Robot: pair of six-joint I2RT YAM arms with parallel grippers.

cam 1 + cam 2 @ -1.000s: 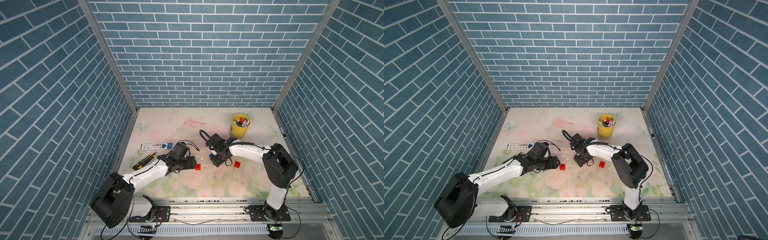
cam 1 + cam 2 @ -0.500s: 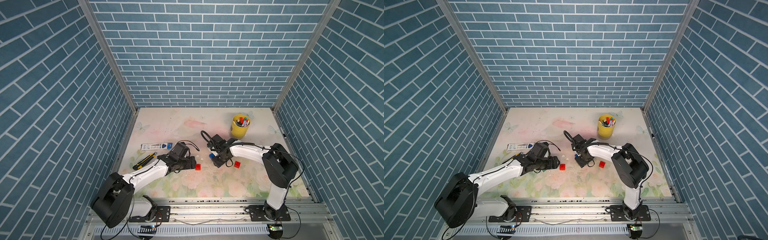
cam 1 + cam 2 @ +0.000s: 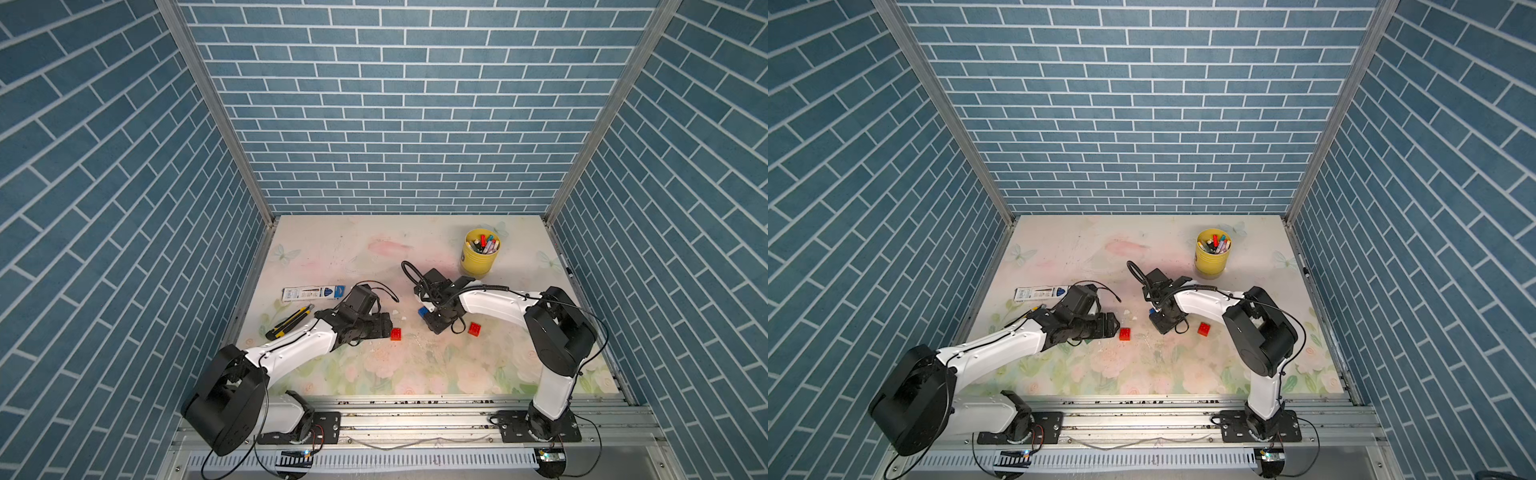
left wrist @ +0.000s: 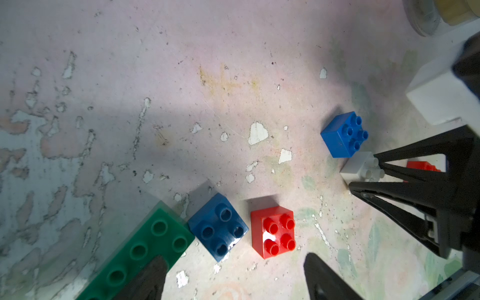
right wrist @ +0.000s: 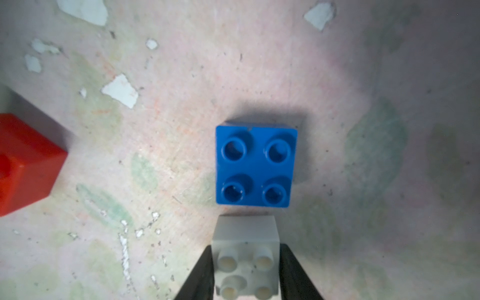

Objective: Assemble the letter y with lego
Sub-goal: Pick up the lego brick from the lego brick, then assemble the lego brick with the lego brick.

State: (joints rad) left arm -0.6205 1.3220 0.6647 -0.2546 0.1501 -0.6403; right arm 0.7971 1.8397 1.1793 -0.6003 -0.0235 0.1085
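Right pincer: the right gripper [image 5: 245, 249] is narrow, its black fingers tight on both sides of the white square plastic brick [image 4: 359, 167], low on the worn flowery table [image 3: 374, 257].
Next to it: the bright blue square plastic brick [image 5: 255, 166], just beside the white one, studs up.
Left pincer: the left gripper [image 4: 233, 257] is wide and holds nothing.
In front of it: the dark blue square plastic brick [image 4: 218, 227] and the red square plastic brick [image 4: 272, 231], near each other but apart.
Green one: the long green plastic brick [image 4: 145, 246], just beside the dark blue one, partly under one finger.
Other red one: the second red square plastic brick [image 3: 475, 329], alone near the right gripper.
Building: no brick is joined to another yet.
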